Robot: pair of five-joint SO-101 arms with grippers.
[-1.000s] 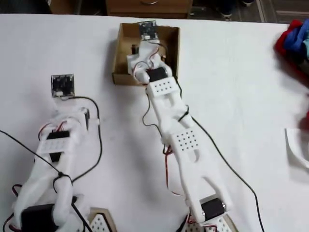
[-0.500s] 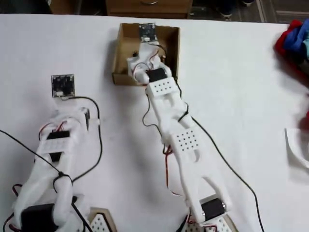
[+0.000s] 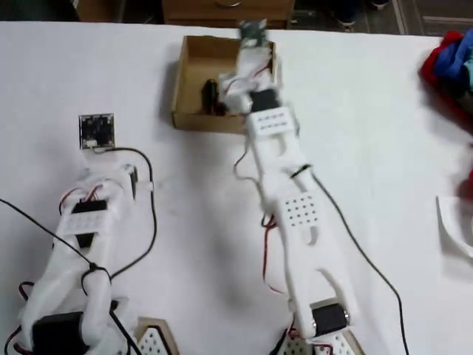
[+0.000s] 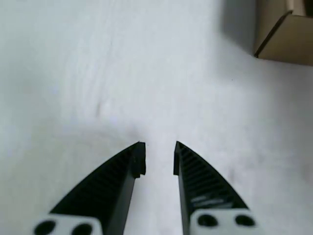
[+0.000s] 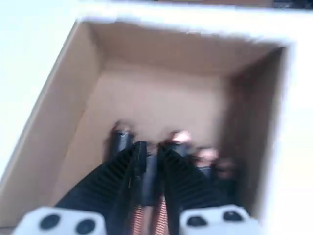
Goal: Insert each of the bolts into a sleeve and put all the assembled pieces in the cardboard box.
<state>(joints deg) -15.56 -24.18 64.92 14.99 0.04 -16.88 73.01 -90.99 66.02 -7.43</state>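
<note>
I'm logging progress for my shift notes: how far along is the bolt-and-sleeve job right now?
Done: several dark assembled pieces lie on the floor of the cardboard box. In hand: the right gripper is down inside the box just above them; I cannot tell whether it holds one. Left: seemingly little, since the left gripper hangs open and unloaded over the table.

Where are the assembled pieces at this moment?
In the high view, the assembled pieces lie inside the cardboard box at the far middle of the table, near the box's front wall, beside the right arm.
</note>
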